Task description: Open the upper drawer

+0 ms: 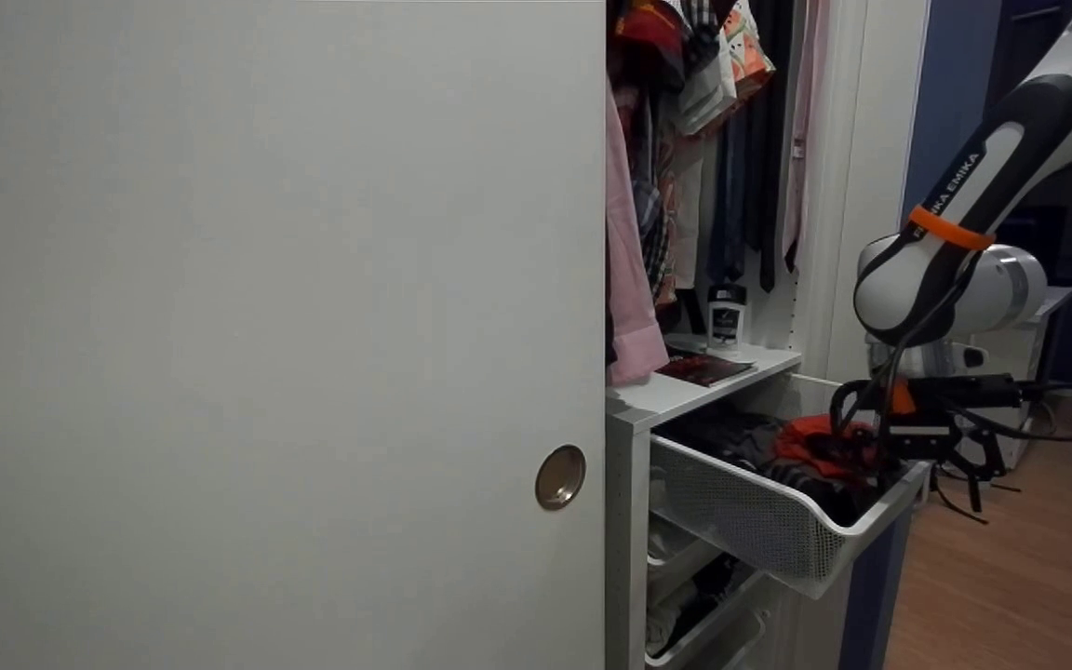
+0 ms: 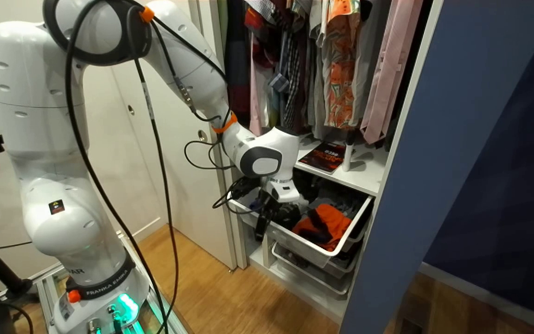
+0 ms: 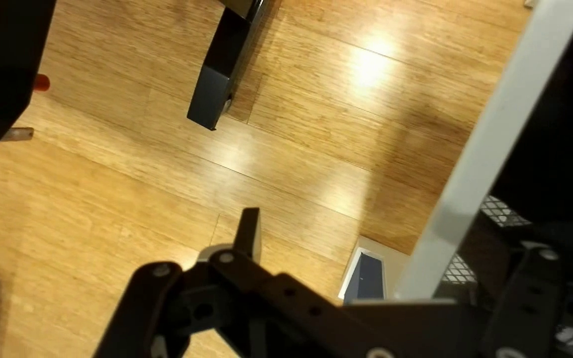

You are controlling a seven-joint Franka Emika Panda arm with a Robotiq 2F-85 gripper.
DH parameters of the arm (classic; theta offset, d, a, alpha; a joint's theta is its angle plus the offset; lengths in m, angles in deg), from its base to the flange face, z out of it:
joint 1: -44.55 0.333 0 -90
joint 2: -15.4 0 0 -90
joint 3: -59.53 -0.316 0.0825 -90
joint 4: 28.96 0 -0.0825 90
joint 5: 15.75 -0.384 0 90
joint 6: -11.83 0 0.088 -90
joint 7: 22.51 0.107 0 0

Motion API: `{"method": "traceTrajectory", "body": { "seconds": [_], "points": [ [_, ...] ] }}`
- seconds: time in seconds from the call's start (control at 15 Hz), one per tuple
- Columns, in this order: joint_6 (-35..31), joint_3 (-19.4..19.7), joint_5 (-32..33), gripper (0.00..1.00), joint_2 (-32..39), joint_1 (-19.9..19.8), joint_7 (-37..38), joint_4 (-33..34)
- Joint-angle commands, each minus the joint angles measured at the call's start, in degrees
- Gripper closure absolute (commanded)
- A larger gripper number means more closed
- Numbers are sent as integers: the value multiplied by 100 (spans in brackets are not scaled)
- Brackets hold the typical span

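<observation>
Drawer (image 1: 778, 521) open, mesh-sided, probably metal

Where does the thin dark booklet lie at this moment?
In an exterior view, right of centre, the thin dark booklet lies on the white shelf above the open upper drawer, just left of the upright white bottle.

That upper drawer (image 1: 750, 516) looks like metal mesh with a smooth rim (image 3: 490, 144); underfoot, the floor (image 3: 316, 171) is glossy wood; the door (image 1: 266, 335) looks smooth and matt, its round pull (image 1: 560, 477) shiny metal.
</observation>
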Motion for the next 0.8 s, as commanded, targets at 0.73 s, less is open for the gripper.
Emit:
{"method": "traceTrajectory", "body": {
  "seconds": [0.73],
  "points": [
    [-441,-83,1796,0,-1228,18,164,-148]
  ]
}}
